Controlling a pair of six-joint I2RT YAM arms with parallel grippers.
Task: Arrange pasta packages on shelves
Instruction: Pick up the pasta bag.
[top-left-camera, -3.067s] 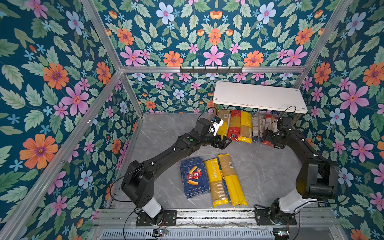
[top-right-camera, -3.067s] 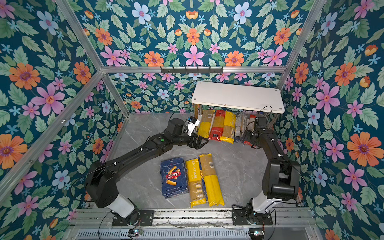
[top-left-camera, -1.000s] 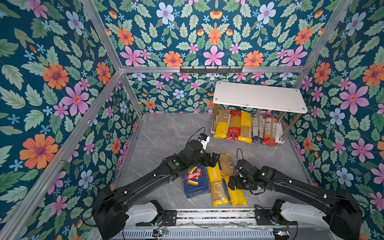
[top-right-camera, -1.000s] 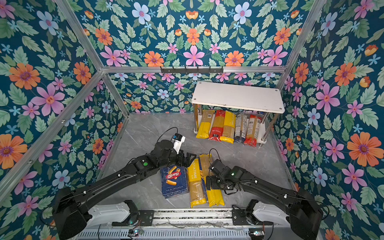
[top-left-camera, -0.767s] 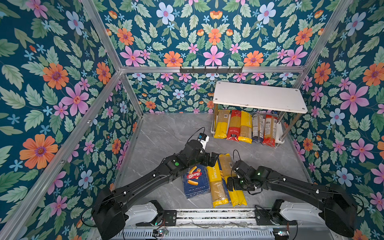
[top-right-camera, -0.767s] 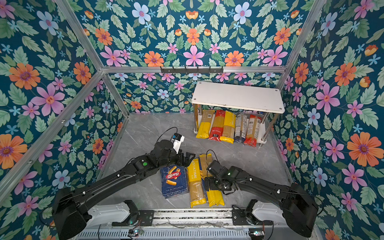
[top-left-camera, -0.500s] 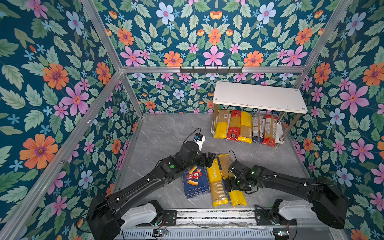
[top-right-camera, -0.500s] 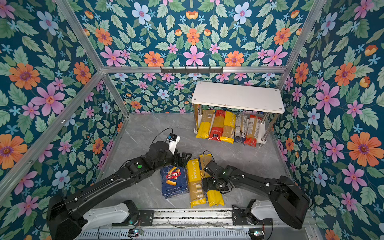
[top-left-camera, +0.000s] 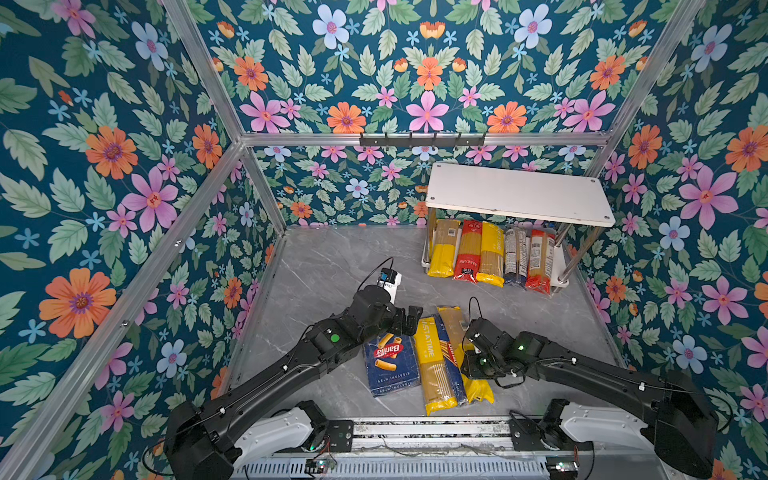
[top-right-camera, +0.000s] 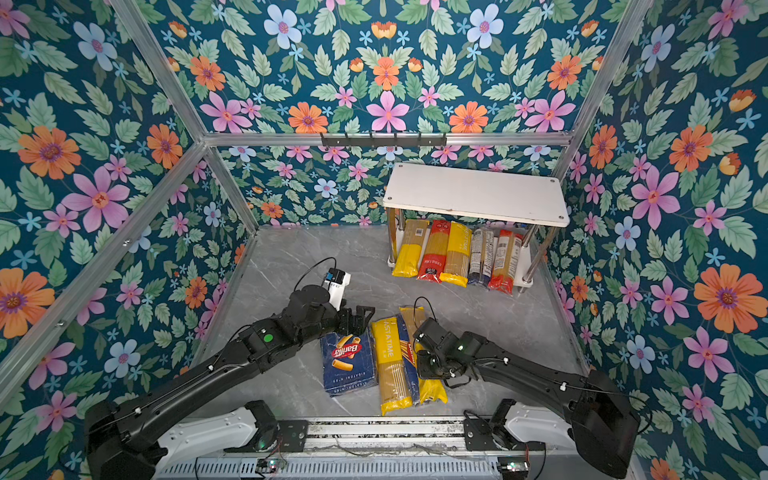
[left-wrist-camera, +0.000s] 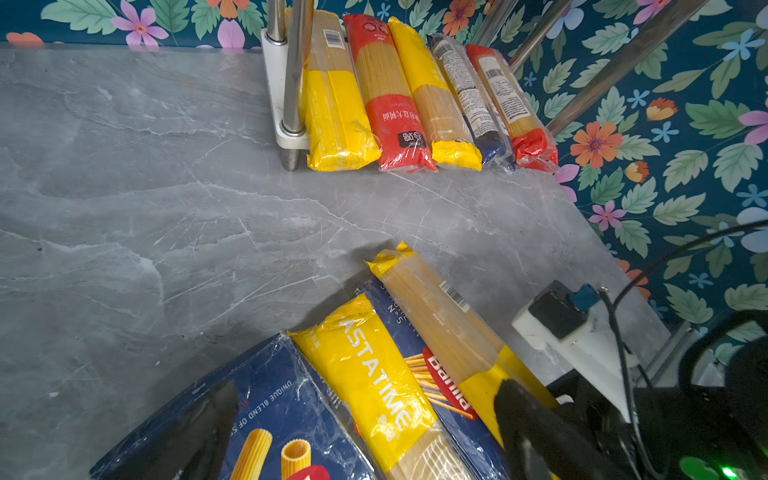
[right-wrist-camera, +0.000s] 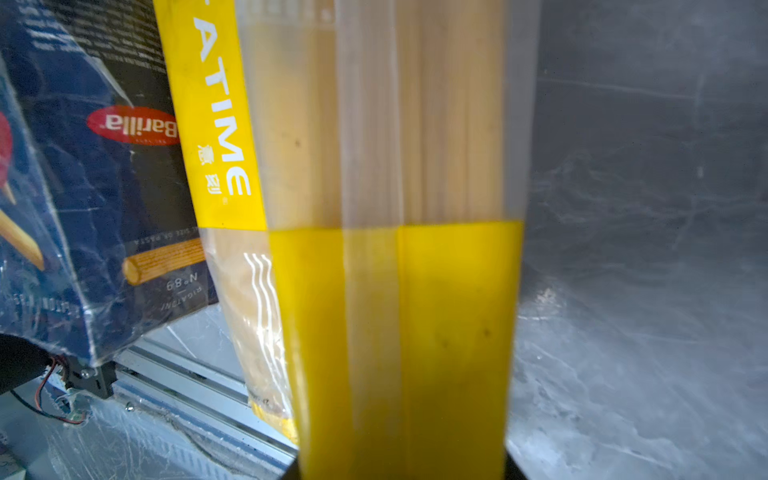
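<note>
The shelves (top-left-camera: 515, 193) stand at the back right, with several pasta packages (top-left-camera: 490, 257) lying side by side on the lower board (left-wrist-camera: 286, 137); the top board is bare. More pasta packages lie near the front. They are a wide blue Barilla pack (top-left-camera: 390, 365), a yellow Pastatime bag (top-left-camera: 432, 365), a narrow blue Barilla pack (left-wrist-camera: 419, 374) and a yellow-and-clear spaghetti bag (right-wrist-camera: 415, 291). My right gripper (right-wrist-camera: 401, 469) is closing across the spaghetti bag's yellow half (top-right-camera: 432, 390). My left gripper (left-wrist-camera: 365, 436) hangs open over the far ends of the Barilla pack and Pastatime bag.
A black hook rail (top-left-camera: 422, 139) runs along the back wall above the shelves. Floral walls close in the grey marble floor (top-left-camera: 332, 270) on three sides. A metal mounting rail (top-left-camera: 415, 432) lies along the front edge, just beyond the bags' near ends.
Both arms came from the shelves to the front packages. In the last second my right gripper dropped onto the yellow-and-clear bag and began closing on it. The left gripper drifted slightly left, still open.
</note>
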